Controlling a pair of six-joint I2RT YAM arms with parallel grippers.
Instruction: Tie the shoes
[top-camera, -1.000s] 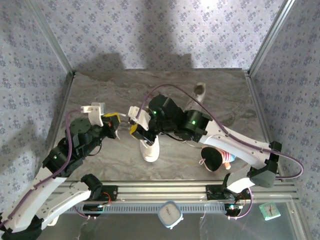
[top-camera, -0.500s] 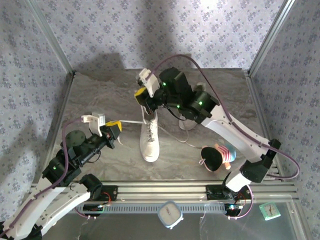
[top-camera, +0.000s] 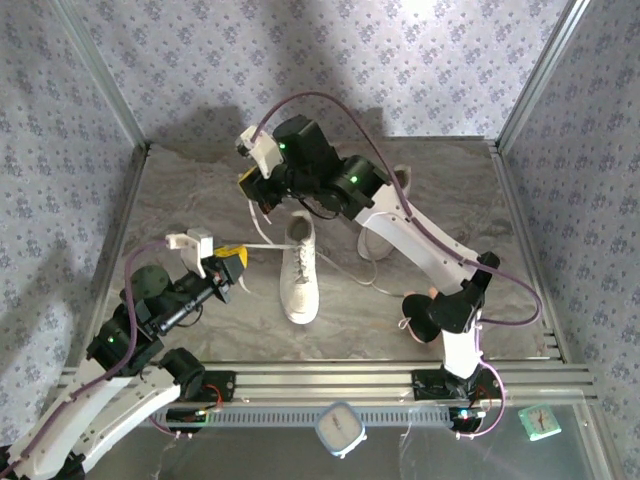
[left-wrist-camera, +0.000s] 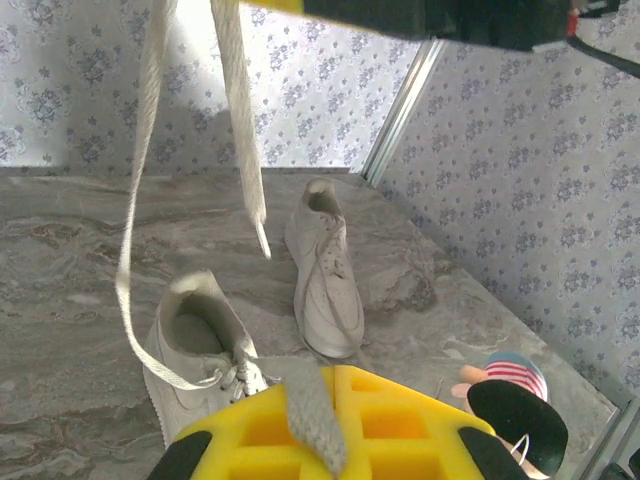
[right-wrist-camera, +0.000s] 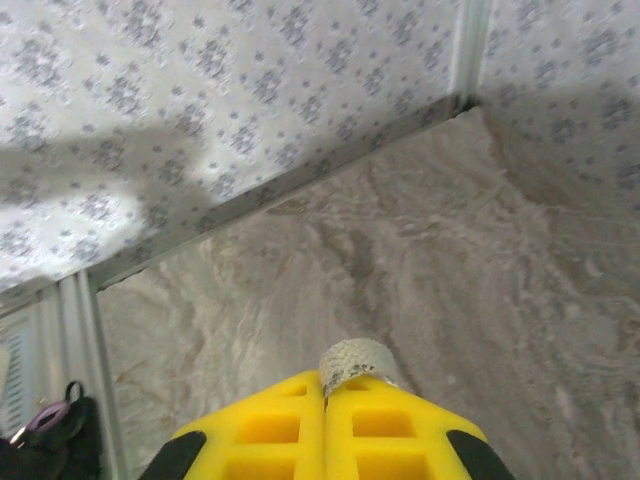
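left gripper (top-camera: 232, 262): hovering lower left; fingers pinching a lace end (left-wrist-camera: 312, 415) that's running to the near shoe (top-camera: 300, 268)
plush toy (top-camera: 425, 318): lying lower right, peeking from behind the right arm (top-camera: 420, 245)
near shoe: sitting mid-frame on the table (top-camera: 200, 200), toe pointing down-frame
far shoe (top-camera: 383, 232): lying just right of it, partly under that arm
right gripper (top-camera: 252, 184): hanging upper centre; fingers clamping the other lace (left-wrist-camera: 238, 130)

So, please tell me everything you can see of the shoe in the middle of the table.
The middle shoe is a white low-top sneaker, standing sole down on the marbled table, toe toward the arms, opening toward the far wall. Its white laces are untied: one runs left to the left gripper, one up to the right gripper, both jaws shut on lace.
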